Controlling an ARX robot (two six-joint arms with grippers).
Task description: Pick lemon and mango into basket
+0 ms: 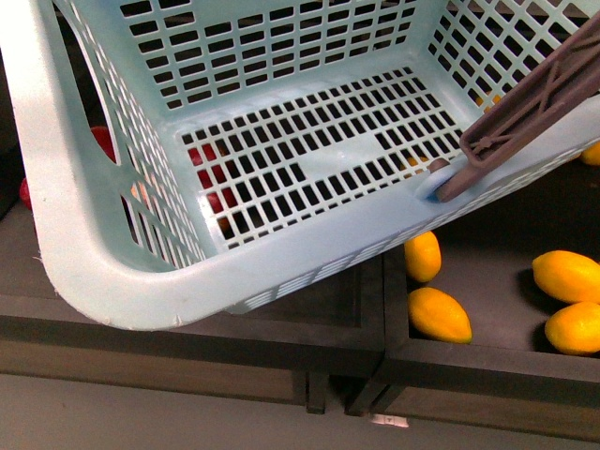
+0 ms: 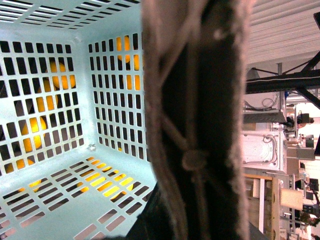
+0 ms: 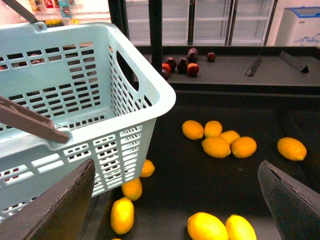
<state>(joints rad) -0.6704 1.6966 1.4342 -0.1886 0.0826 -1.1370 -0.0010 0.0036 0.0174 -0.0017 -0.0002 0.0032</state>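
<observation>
Broadly, the room behind the basket [image 1: 66, 206] is a shop floor, with glass-door coolers [image 3: 210, 22] along the far wall and a white chest freezer [image 3: 302, 25] in the corner. Under the basket runs a dark tabletop [image 1: 497, 291], split by raised edges into shallow bays.

The basket is big and pale teal, with slotted walls and floor. It hangs tilted above the tabletop with one corner dipped low. Its ribbed brown-grey handle [image 1: 534, 103] stands up from the pivot on the low wall. In the left wrist view that handle fills the middle, blurred and very close, and I cannot tell how the left pincer stands.

The right pincer [image 3: 175, 162] is spread wide beside the basket and holds nothing, its dark fingers [image 3: 55, 210] far apart.

Beyond the basket's far corner sits a cluster of dark red fruit [image 3: 182, 64]. Loose yellow fruit [image 3: 225, 140] lies scattered on the tabletop away from the basket.

Just outside the basket's low wall lie two more. One is a short, egg-shaped lemon [image 1: 422, 255], smooth and yellow-orange. Next to it is a longer one with a tapered end, evenly golden, probably the mango [image 1: 439, 314]. Both rest on the tabletop, outside the basket.
</observation>
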